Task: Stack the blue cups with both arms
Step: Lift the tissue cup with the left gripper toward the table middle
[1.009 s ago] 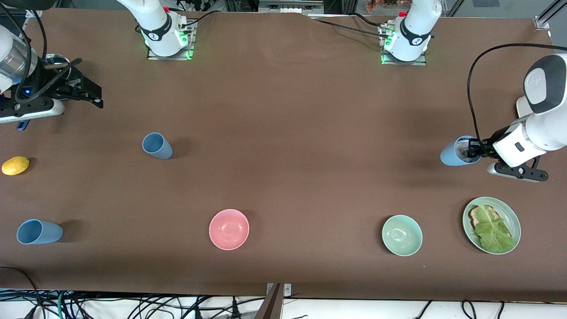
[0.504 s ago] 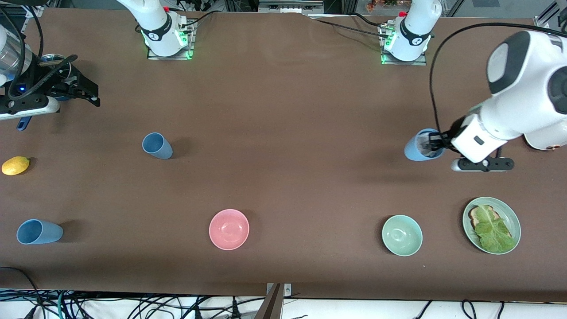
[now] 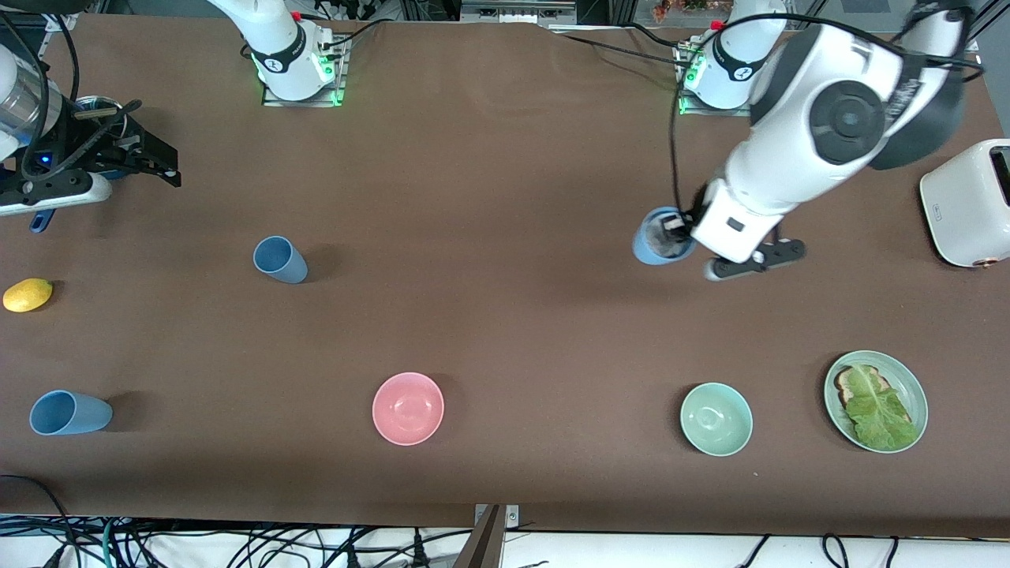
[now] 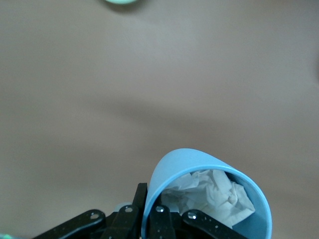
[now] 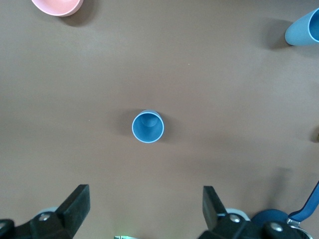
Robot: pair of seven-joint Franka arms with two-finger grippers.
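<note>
Your left gripper is clamped on the rim of a blue cup, carried up over bare table toward the right arm's end. In the left wrist view the fingers pinch the cup's wall, one inside the mouth and one outside, and crumpled white paper fills the cup. The cup hangs clear of the table.

Your right gripper hangs over the right arm's end of the table with its fingers spread wide and nothing between them. The right wrist view shows both fingers set well apart, with a second blue cup standing upright on the table below, mouth up. In the front view that cup stands apart from everything else.

A third blue cup stands near the front camera at the right arm's end, well apart from the second one; it shows at the edge of the right wrist view too.

Other things on the brown table: a pink bowl and a mint-green bowl near the front camera, a green plate with toast and lettuce beside the mint-green bowl, a lemon at the right arm's end, and a white toaster at the left arm's end.
</note>
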